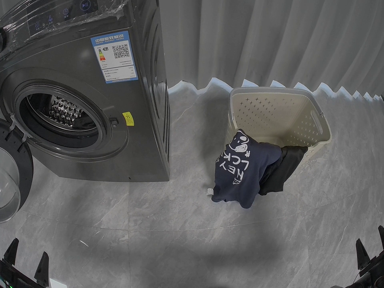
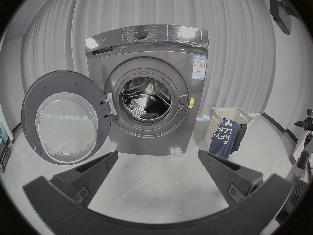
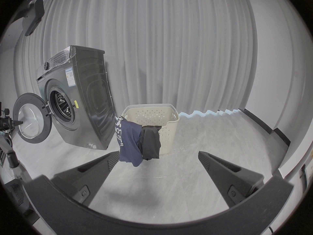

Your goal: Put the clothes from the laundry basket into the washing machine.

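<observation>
A grey washing machine stands at the left with its round door swung open; its drum holds something dark at the bottom. A cream laundry basket sits on the floor to the right of it. A navy printed shirt and a black garment hang over the basket's near rim. My left gripper is open at the lower left, far from the machine. My right gripper is open at the lower right, well short of the basket. Both are empty.
Grey tiled floor stretches between me, the machine and the basket. A pale curtain hangs behind them. The open door juts out toward my left arm's side.
</observation>
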